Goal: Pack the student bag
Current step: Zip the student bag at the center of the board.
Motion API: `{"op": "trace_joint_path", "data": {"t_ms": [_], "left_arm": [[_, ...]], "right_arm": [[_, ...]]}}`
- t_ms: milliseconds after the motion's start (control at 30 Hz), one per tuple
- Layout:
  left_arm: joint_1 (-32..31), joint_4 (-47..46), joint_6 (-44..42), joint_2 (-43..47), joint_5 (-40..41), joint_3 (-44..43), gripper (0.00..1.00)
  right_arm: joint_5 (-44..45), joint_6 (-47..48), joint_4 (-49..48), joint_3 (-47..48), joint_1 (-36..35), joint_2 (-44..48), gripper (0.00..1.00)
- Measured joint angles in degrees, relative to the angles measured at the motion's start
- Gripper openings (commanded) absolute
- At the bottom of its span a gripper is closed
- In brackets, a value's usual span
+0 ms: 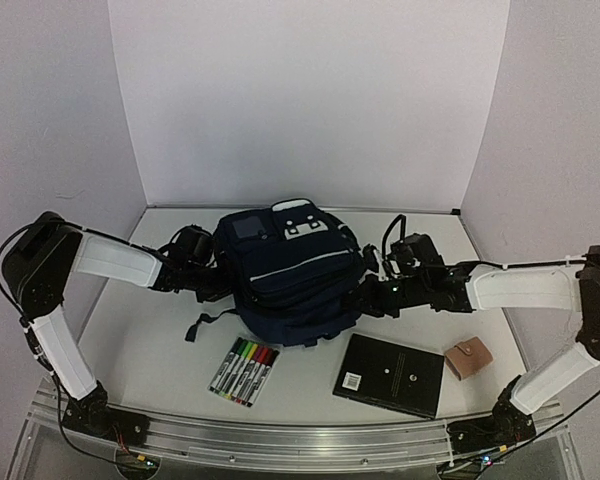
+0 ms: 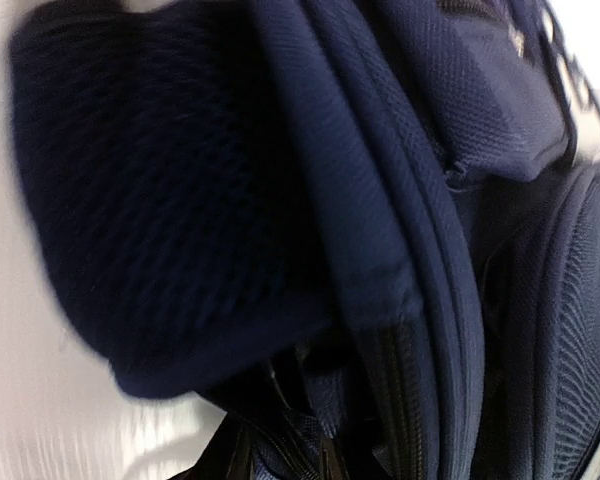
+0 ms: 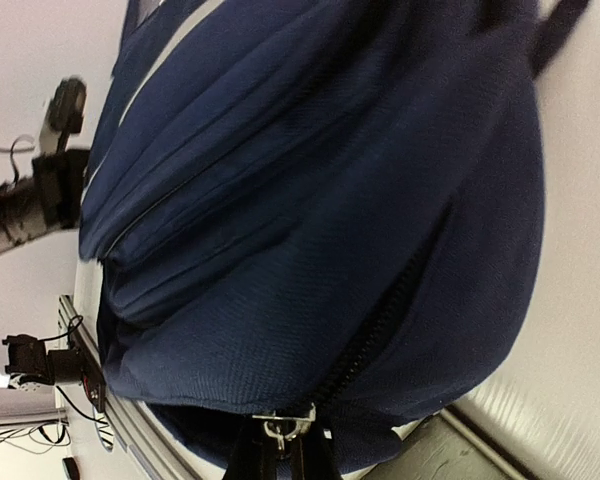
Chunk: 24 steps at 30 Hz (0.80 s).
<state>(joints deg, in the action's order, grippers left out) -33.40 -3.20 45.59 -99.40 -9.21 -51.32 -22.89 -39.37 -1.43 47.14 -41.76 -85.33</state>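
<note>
Nearest the arm bases, a set of markers (image 1: 243, 370) lies at the bag's 7 o'clock, a black notebook (image 1: 390, 374) at its 5 o'clock and a tan wallet (image 1: 468, 360) at its 4 o'clock. The student bag (image 1: 290, 270) sits mid-table, white patches toward 12 o'clock. At its 3 o'clock side the right gripper (image 1: 372, 290) pinches a zipper pull (image 3: 283, 428). The left gripper (image 1: 212, 280) is close against the 9 o'clock side; I cannot tell whether its jaws are spread.

Student bag (image 1: 285, 270) sits mid-table. 3 things lie in front of it: markers (image 1: 243, 372) to the left, notebook (image 1: 390, 373) to the right, wallet (image 1: 469, 360) just beside the notebook's right edge.
</note>
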Motion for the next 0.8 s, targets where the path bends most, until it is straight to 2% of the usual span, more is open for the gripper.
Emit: {"op": "trace_joint_path", "data": {"t_ms": [100, 167, 333, 433, 567, 800], "left_arm": [[3.1, -2.0, -4.2, -5.0, -3.5, -6.3, 0.22], [5.2, -3.4, -6.3, -8.2, -6.5, -10.2, 0.28], [8.9, -4.3, -10.3, -14.3, -12.0, -19.3, 0.60], [9.8, -2.6, -11.9, -13.9, -11.8, -21.0, 0.74], [9.5, 1.8, -12.2, -9.7, -8.1, -19.8, 0.77], [6.6, 5.9, -3.7, 5.0, -3.2, -6.7, 0.77]], "right_arm": [[0.5, -1.9, 1.1, -0.8, -3.7, 2.8, 0.00], [0.6, -3.6, 0.6, -1.5, -6.4, 3.5, 0.00], [1.2, -8.3, -2.4, -5.0, -11.8, 3.4, 0.00], [1.2, -10.3, -4.9, -5.6, -13.4, 1.6, 0.00], [1.2, -12.1, -11.1, -5.5, -13.7, -3.0, 0.00], [0.2, -14.1, -19.5, -1.1, -13.9, -13.4, 0.00]]}}
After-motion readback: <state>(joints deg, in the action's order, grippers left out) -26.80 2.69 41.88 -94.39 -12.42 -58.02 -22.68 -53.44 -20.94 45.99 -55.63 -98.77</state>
